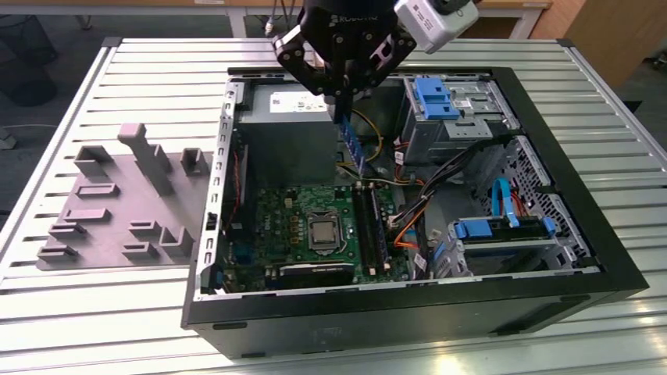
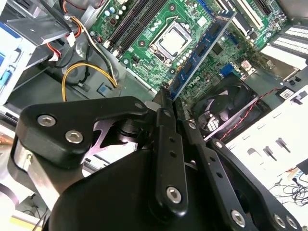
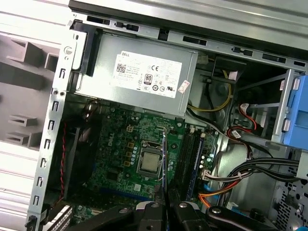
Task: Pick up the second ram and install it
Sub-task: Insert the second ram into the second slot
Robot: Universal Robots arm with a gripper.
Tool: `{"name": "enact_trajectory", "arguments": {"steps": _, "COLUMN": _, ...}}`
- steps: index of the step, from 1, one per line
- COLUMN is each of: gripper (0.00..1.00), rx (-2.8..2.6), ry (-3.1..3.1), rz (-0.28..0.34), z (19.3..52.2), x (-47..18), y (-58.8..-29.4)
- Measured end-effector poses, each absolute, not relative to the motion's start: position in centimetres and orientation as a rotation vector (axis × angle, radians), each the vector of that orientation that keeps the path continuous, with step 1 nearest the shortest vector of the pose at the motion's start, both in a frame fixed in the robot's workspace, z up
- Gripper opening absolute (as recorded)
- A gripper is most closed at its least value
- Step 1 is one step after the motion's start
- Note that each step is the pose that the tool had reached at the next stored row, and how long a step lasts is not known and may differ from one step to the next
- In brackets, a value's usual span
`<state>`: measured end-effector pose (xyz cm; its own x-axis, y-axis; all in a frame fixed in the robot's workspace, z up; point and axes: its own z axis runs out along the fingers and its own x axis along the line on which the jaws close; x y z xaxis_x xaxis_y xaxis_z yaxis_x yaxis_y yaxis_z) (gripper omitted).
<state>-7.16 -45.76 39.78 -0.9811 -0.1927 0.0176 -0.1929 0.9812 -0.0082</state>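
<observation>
exterior view: pincer (image 1: pixel 339 100) pinching second ram (image 1: pixel 352 147) by its top end, stick hanging above open PC case (image 1: pixel 417 312) on tabletop (image 1: pixel 125 312) | second wrist view: ram (image 2: pixel 199 52) over motherboard (image 2: pixel 144 48) | first wrist view: ram (image 3: pixel 164 163) edge-on, beside CPU (image 3: pixel 149 162), slots (image 3: pixel 190 154) near

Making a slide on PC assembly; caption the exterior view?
Gripper holding the second ram upright above the open computer case and its motherboard.
</observation>
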Motion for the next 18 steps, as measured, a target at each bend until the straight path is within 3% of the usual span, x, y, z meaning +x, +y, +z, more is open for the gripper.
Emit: {"name": "enact_trajectory", "arguments": {"steps": 18, "gripper": 0.14, "rx": 0.178, "ry": -3.120, "rz": 0.014, "z": 38.4, "x": -5.5, "y": -45.7}}
